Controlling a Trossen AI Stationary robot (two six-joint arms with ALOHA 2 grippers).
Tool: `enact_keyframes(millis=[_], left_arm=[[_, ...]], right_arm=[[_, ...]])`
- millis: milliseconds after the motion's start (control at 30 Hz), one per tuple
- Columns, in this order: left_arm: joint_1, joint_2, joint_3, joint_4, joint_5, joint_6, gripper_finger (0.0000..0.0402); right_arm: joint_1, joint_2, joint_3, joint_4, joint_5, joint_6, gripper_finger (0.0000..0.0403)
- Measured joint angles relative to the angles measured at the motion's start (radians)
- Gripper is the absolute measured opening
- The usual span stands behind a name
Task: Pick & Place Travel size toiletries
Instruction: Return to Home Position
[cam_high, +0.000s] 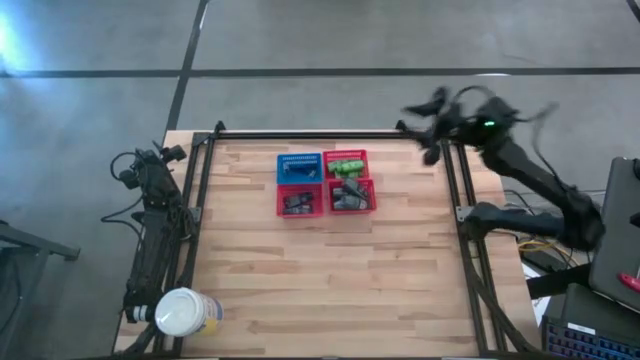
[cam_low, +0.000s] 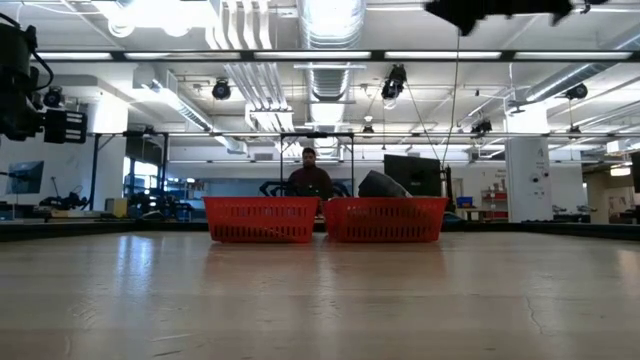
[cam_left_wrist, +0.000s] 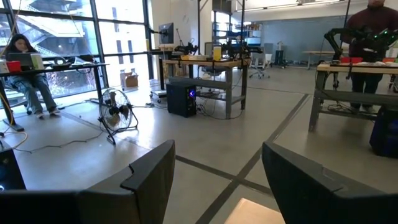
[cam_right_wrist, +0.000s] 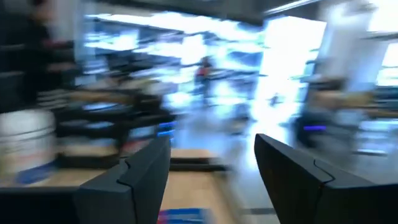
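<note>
Wooden counter (cam_high: 330, 280): bright green travel bottles (cam_high: 346, 165) sit in a red mesh basket (cam_high: 360, 153), well apart from the spread, empty right pincer (cam_right_wrist: 212, 142). Left pincer (cam_left_wrist: 219, 146) idle, spread. Risk: right arm could clip the black frame rail (cam_high: 448, 170) beside it heading home.

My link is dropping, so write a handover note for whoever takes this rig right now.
Left gripper: open, empty, at the table's left edge.
Right gripper: open, empty, raised over the far right corner.
Green bottles lie in the far red basket; dark toiletries in the two near red baskets.
All toiletries in view are binned.
Left to do: likely only parking the right gripper.
</note>
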Motion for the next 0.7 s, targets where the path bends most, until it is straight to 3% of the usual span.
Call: enact_keyframes(millis=[100, 367, 533, 600, 700], left_arm=[[0.000, 0.000, 0.000, 0.000, 0.000, 0.000, 0.0245], [0.000, 0.000, 0.000, 0.000, 0.000, 0.000, 0.0245], [0.000, 0.000, 0.000, 0.000, 0.000, 0.000, 0.0245], [0.000, 0.000, 0.000, -0.001, 0.000, 0.000, 0.0245], [0.000, 0.000, 0.000, -0.001, 0.000, 0.000, 0.0245]], right_arm=[[-0.190, -0.123, -0.070, 0.000, -0.006, -0.004, 0.0225], [-0.666, -0.344, -0.129, -0.007, -0.253, 0.050, 0.0224], [-0.797, -0.443, -0.158, 0.023, -0.173, 0.022, 0.0238], [-0.813, -0.461, -0.206, 0.077, -0.107, 0.016, 0.0245], [-0.815, -0.498, -0.305, 0.193, -0.091, -0.016, 0.0249]])
